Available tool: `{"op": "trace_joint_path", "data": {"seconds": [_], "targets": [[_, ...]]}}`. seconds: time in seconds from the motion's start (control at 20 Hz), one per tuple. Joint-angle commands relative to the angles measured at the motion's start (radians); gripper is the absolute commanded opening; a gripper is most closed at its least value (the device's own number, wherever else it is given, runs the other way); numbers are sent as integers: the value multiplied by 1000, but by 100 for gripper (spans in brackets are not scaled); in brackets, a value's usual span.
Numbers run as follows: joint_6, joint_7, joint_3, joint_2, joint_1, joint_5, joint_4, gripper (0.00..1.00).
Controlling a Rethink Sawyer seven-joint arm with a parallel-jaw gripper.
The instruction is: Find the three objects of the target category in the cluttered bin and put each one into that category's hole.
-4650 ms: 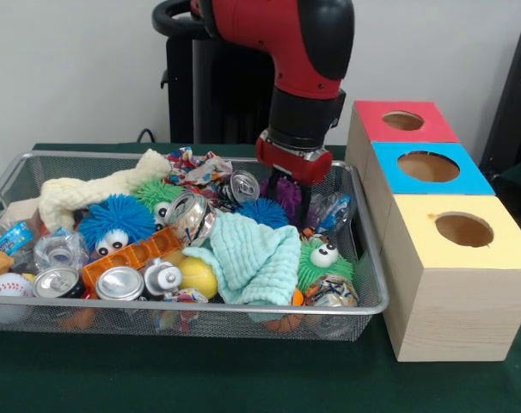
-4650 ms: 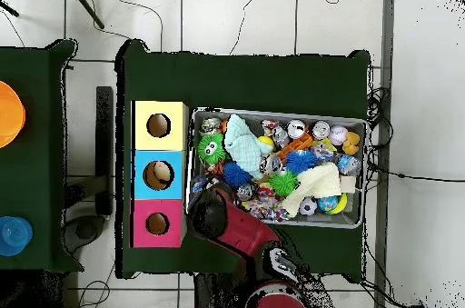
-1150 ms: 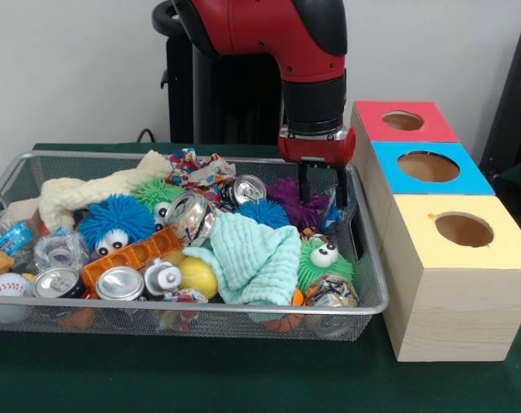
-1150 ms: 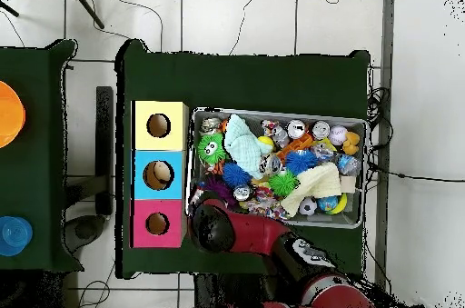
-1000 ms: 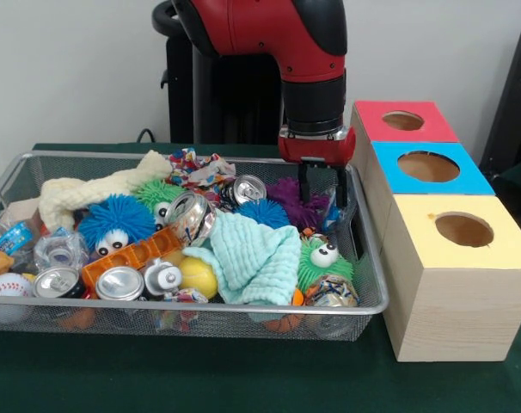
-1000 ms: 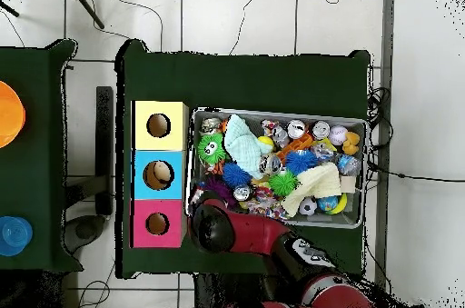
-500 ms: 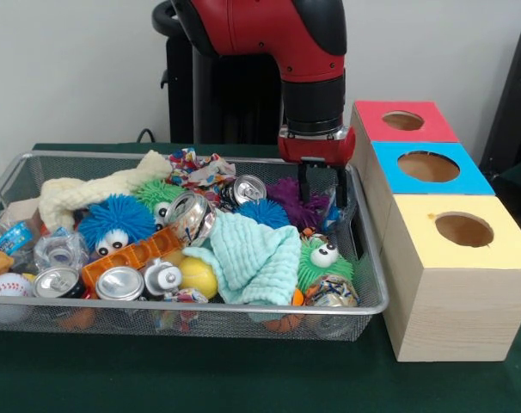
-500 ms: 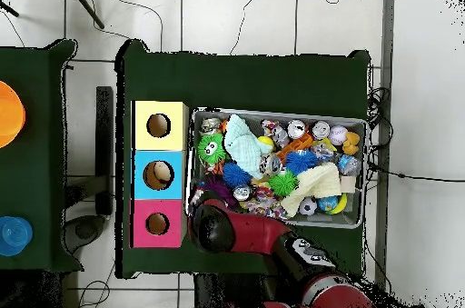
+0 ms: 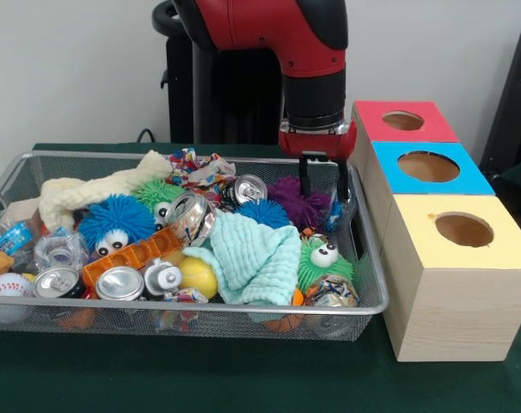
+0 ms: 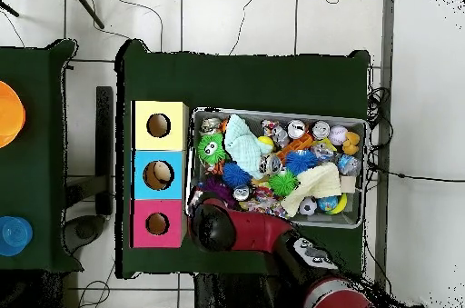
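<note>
Risen gripper (image 9: 321, 179) spread above purple fuzzy toy (image 9: 299, 203), beside bin's edge (image 9: 370, 258)

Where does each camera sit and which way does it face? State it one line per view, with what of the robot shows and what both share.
Front view: raised, looking down across the table, facing the wire mesh bin and three wooden boxes; the red and black arm hangs down, its gripper open above the purple fuzzy toy.
Overhead view: above, looking straight down; the arm enters from the bottom edge, hiding the gripper.
Shared: bin, yellow-topped box, blue-topped box, red-topped box.
</note>
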Motion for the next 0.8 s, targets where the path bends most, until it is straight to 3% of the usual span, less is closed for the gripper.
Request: {"op": "trace_joint_path", "data": {"seconds": [0.05, 0.35, 0.8], "targets": [[136, -48, 115, -16, -27, -99, -39, 100], [128, -31, 133, -23, -43, -162, -25, 100], [134, -8, 140, -12, -46, -180, -56, 100]]}}
